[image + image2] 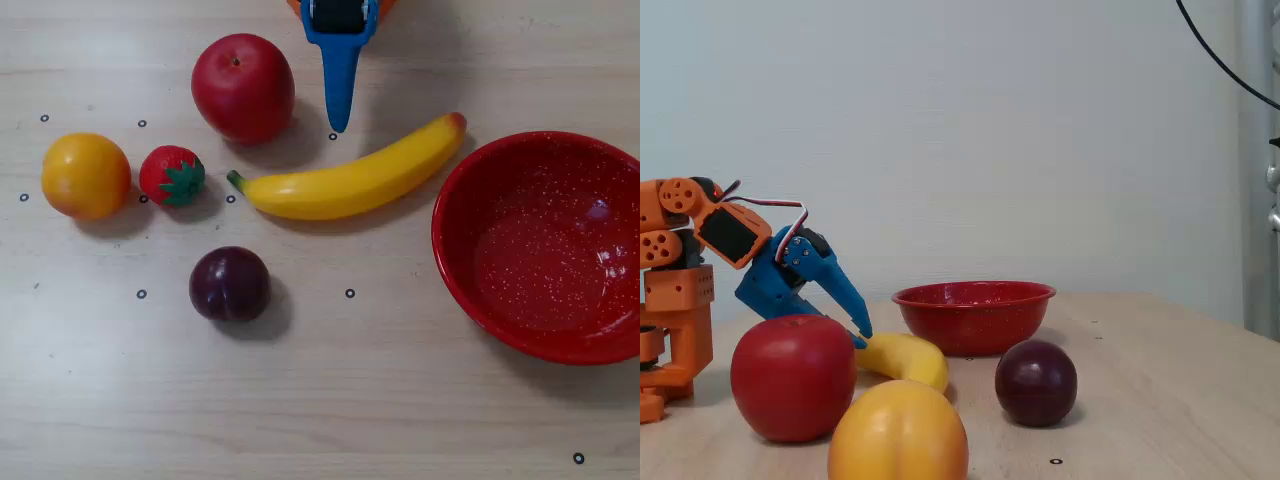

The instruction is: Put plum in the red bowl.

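The red bowl (545, 247) is sitting at the bench's (380, 400) right edge in the overhead view. The plum (230, 284) is lying well left of it, mid-bench. The blue fingers (339, 125) are hanging closed and empty near the far edge.

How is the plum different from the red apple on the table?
The plum is dark purple-maroon; the red apple is bright red. The plum is clearly smaller than the apple. In the overhead view the apple lies close to the tool, while the plum lies farther away, beyond the banana. Both are round, glossy and rest on the table.
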Tool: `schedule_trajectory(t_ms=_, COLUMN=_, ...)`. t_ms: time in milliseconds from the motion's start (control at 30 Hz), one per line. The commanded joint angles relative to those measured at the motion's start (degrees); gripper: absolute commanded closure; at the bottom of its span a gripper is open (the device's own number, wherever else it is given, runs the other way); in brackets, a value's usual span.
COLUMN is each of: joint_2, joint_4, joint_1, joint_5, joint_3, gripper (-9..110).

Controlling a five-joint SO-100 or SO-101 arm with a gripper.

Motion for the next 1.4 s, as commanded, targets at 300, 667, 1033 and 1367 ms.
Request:
schedule_trajectory(t_ms=300, joint_2=0.53, joint_4=-0.53, joint_1=1.58, joint_5=1.32, joint_3=0.09, gripper=101)
schedule_trajectory(t_ms=667, joint_2=-0.53, joint_4=-1.32, joint_1=1.67, joint_5=1.76, joint_3=0.00, gripper=101)
schedule_trajectory(t_ms=1033, joint_2=-20.04, joint_4=-3.96, joint_1=-0.44, joint_5=8.35, joint_3=-18.02, gripper=101)
schedule_trajectory(t_ms=1367, joint_2=-44.74, joint_4=0.62, joint_1=-5.10, joint_5=13.01, joint_3=-44.74, gripper=101)
